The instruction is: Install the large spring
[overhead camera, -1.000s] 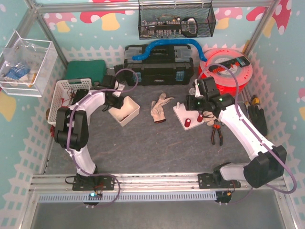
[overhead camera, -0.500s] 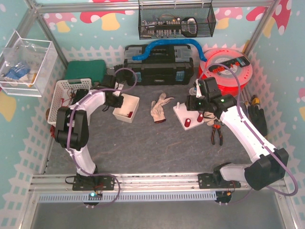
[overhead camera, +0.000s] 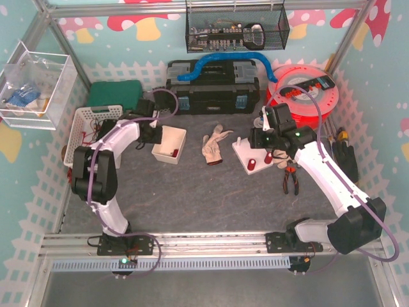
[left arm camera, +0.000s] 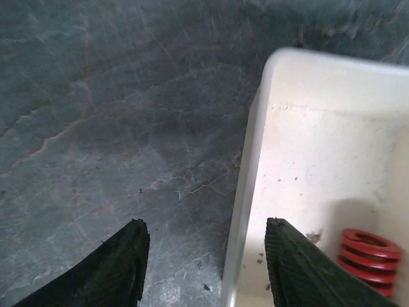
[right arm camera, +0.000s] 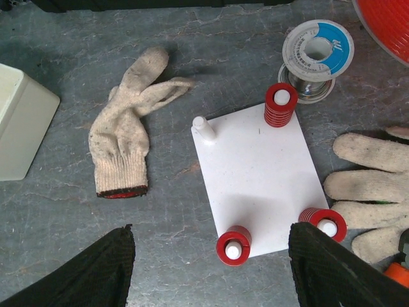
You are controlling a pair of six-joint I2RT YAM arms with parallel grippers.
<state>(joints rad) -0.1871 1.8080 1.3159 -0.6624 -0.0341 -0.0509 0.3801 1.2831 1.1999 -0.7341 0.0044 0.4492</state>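
The large spring [left arm camera: 370, 252] is a short coil of glossy red, flat-wound turns. It lies in the 5 o'clock corner of a white bin [left arm camera: 319, 83], a smooth plastic box with rounded edges and a gritty, speckled floor. A finger of the left pincer hides part of the coil.

The left pincer [left arm camera: 208, 224] is open. Its two matte black, wedge-shaped fingers straddle the bin's near wall, one over the grey, veined, stone-like table [left arm camera: 96, 96] and one over the bin's inside. Neither finger touches the wall.

The right pincer [right arm camera: 211, 229] is also spread wide and holds nothing. It hovers over a flat white plate [right arm camera: 255, 173] with a peg at each corner. The peg at 11 o'clock [right arm camera: 204, 130] is bare, and ribbed red springs [right arm camera: 280, 105] sleeve the other three.

A nubbly knit glove [right arm camera: 124, 147] lies limp at 9 o'clock of the plate. A solder spool [right arm camera: 317, 51] touches the plate's 1 o'clock corner. A second glove [right arm camera: 364, 185] at 3 o'clock runs out of frame.
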